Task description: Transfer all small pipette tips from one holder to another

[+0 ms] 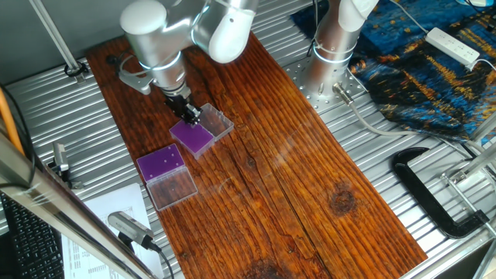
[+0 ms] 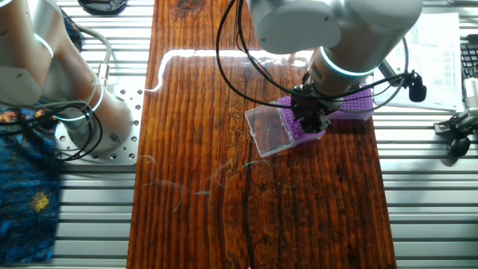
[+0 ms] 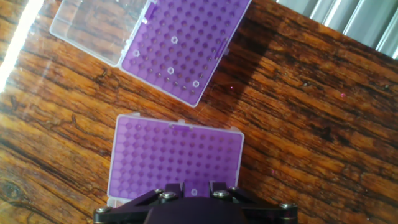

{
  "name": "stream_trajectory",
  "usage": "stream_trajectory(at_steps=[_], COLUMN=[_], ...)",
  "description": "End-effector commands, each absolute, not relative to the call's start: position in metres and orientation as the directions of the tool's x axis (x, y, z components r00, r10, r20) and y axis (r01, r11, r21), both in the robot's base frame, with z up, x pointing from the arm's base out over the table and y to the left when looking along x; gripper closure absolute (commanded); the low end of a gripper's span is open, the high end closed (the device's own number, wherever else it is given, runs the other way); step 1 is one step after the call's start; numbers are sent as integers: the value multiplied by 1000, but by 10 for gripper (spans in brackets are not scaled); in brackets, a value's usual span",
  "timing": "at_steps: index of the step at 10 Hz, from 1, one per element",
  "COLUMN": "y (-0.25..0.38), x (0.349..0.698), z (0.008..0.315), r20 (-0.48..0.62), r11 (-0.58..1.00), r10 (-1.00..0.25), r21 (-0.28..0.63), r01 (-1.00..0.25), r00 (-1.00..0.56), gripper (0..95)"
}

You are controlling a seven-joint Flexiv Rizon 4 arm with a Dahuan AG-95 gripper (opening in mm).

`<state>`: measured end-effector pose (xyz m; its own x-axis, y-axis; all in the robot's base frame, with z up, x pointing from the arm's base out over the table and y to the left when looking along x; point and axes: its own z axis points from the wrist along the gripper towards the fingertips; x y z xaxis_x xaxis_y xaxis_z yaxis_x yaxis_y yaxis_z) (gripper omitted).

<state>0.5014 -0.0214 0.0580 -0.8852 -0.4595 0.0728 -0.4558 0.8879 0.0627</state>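
Closest to the lens on the hand, the dark pincer [image 3: 194,198] fills the bottom edge, its screw-studded base hiding the fingertips, so I cannot tell how far apart they stand. Just under it lies a purple tip holder [image 3: 176,160] with a grid of holes; one pale ring shows in the row nearest the pincer, right at the base plate. Beyond that holder, a little apart from it, sits a second purple holder [image 3: 180,46] set at a slant, with its clear lid [image 3: 99,28] folded open to one side. The small pipette tips [image 3: 173,40] show there as a few whitish rings scattered over the grid — four that I can count, one near the lid hinge, one higher up, two toward the edge facing the first holder. From one fixed view the silver arm [image 1: 155,39] leans over the dark wooden tabletop [image 1: 310,170] and the pincer's tip comes down on the holder with the open clear lid [image 1: 219,122], while the other holder [image 1: 161,163] lies apart with its own clear lid open beside it. From the other fixed view black cables loop around the wrist, and a holder [image 2: 357,101] lies behind the pincer, partly hidden.
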Motion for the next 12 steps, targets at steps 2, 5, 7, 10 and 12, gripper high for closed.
stream_trajectory(at_steps=[2,5,7,10,12], y=[-20,-21,-22,-21,-21], x=[501,501,500,500,500], z=[54,55,55,54,52], r20=[71,71,70,72,71], r11=[888,881,877,878,878], r10=[-459,-473,-480,-479,-477], r21=[61,66,66,65,64], r01=[-456,-469,-476,-475,-474], r00=[-885,-878,-874,-875,-876], gripper=[950,760,760,760,760])
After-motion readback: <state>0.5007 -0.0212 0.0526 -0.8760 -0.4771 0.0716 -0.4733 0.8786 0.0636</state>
